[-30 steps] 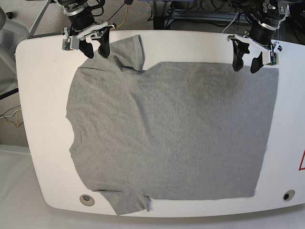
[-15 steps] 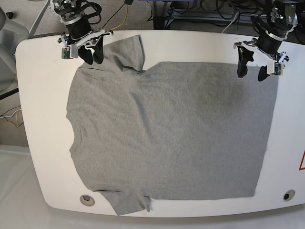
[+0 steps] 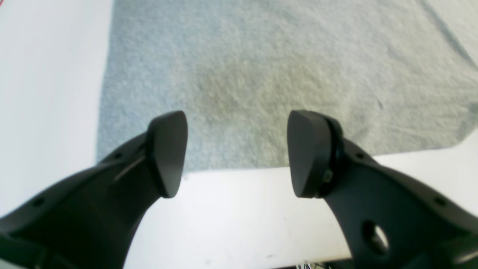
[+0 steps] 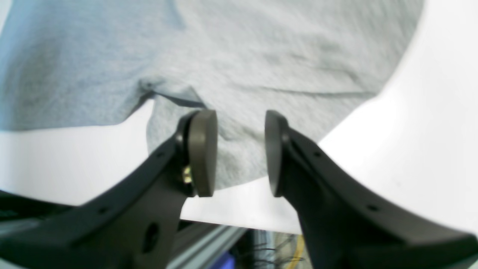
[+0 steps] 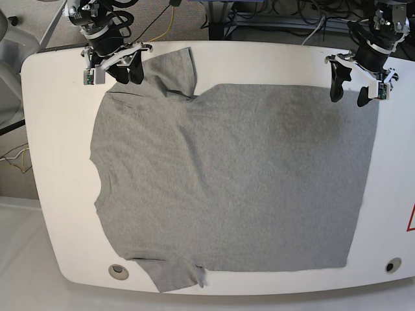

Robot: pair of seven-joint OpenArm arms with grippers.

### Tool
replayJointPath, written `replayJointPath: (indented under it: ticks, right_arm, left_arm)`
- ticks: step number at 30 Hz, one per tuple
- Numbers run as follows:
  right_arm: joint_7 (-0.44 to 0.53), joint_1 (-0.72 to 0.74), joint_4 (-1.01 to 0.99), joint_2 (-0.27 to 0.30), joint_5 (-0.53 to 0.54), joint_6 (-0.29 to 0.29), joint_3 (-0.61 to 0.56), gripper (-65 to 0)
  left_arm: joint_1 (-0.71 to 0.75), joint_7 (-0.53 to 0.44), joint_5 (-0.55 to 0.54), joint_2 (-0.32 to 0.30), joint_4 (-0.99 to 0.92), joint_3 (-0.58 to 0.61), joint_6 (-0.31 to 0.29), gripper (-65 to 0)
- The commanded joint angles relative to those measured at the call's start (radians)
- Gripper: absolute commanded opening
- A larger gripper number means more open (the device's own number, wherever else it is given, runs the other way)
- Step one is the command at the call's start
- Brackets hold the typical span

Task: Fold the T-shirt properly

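The heather-grey T-shirt [image 5: 227, 175] lies spread flat on the white table [image 5: 58, 129], with its neck at the view's left and its hem at the right. My left gripper [image 5: 348, 94] is open and empty, hovering over the shirt's far hem corner. In the left wrist view the left gripper [image 3: 239, 153] straddles the far side edge of the shirt [image 3: 261, 74]. My right gripper [image 5: 130, 72] hangs at the far sleeve [image 5: 174, 70]. In the right wrist view the right gripper [image 4: 239, 157] has its jaws a narrow gap apart just above the sleeve [image 4: 239, 130], holding nothing.
The table has a round hole near each front corner [image 5: 118, 271] [image 5: 391, 265] and a red mark [image 5: 411, 219] at its right edge. Cables and frame parts [image 5: 259, 16] lie behind the table's far edge. The near sleeve [image 5: 174, 277] reaches almost to the front edge.
My right gripper has narrowed its jaws and shifted slightly back over the far sleeve. My left gripper has moved right, towards the hem corner. The shirt has not moved.
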Motion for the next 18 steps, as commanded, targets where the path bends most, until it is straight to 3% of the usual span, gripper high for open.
replayJointPath:
  ticks: [1, 3, 11, 13, 18]
  right_arm:
    - [-0.005, 0.018, 0.013, -0.003, 0.058, 0.011, 0.012, -42.8]
    - [-0.047, 0.050, -0.004, 0.000, 0.172, 0.012, 0.012, -43.1]
    - [-0.108, 0.083, -0.111, 0.006, 0.346, 0.023, 0.069, -43.2]
    - [-0.127, 0.073, -0.196, 0.010, 0.435, 0.021, 0.135, -43.6]
    - [-0.125, 0.065, -0.264, 0.017, 0.470, 0.027, 0.181, -43.8]
  left_arm:
    - [0.006, -0.028, -0.004, -0.013, 0.014, -0.010, 0.000, -26.7]
    - [0.004, -0.038, -0.009, -0.006, 0.026, -0.009, 0.002, -26.6]
    - [0.002, -0.043, -0.006, 0.008, 0.031, -0.007, 0.016, -26.6]
    - [0.008, -0.037, -0.007, 0.007, 0.034, -0.011, 0.028, -26.3]
    - [0.007, -0.032, -0.005, 0.003, 0.034, -0.010, 0.048, -26.5]
